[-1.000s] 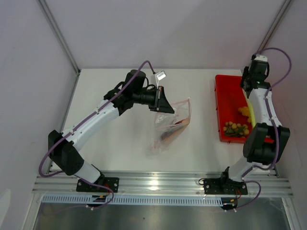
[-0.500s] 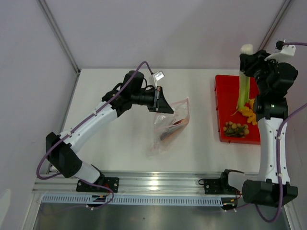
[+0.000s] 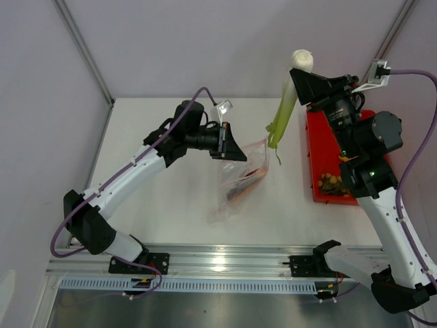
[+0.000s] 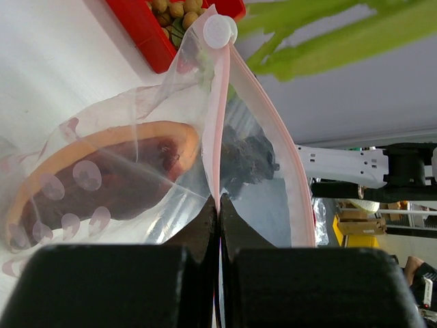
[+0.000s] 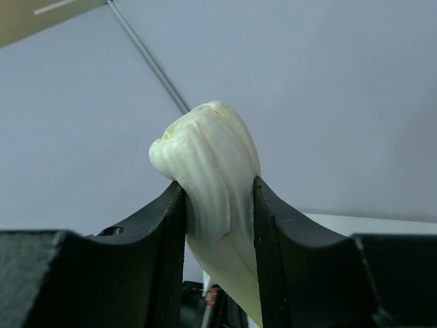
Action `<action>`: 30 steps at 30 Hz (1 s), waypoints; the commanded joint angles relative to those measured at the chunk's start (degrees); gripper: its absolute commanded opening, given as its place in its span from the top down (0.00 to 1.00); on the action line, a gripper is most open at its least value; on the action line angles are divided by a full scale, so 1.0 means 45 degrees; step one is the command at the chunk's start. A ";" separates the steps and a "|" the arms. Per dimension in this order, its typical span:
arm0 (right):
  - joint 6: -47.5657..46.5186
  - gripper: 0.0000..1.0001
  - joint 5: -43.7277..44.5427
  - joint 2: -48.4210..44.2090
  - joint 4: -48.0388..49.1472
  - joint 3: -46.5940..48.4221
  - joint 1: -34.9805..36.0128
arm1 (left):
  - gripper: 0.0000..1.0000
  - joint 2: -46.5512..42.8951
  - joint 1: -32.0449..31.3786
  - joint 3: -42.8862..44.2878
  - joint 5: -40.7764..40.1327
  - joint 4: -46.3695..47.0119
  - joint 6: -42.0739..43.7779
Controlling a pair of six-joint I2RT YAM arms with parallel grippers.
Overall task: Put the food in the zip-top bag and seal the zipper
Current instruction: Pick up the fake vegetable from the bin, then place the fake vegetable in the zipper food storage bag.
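While the left fingers [image 4: 199,229] are pressed together on one lip of the zip-top bag [image 3: 239,181], propping its mouth open above the surface [image 3: 171,198], a dark red piece [image 4: 116,188] with an orange-tan rim lies inside already, so that much is done. The pinkish zipper [image 4: 220,116] gapes, not yet sealed. Over to the right, the leek [image 3: 285,106] hangs in the air, green end down near the bag's mouth, white head pinched between the right fingers [image 5: 171,225]. In the red tray [image 3: 312,147] a bunch of tan balls [image 3: 334,183] waits. I'd call it near halfway: leek in, then the rest, then zip.
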 commanded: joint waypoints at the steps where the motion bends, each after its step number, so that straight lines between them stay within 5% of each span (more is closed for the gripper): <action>1: 0.0479 1.00 0.2151 -0.0357 0.1699 0.0094 0.1401 | 0.99 -0.0504 0.0101 -0.0093 -0.0164 0.0487 -0.0241; 16: 0.0401 1.00 0.6780 -0.0241 0.1935 0.0699 0.5834 | 0.99 -0.0465 0.0062 -0.0093 -0.0399 0.0408 -0.0280; 30: 0.0224 1.00 0.7545 0.0501 0.3574 0.1148 0.6658 | 0.99 -0.0445 0.0022 -0.0073 -0.0360 0.0408 -0.0241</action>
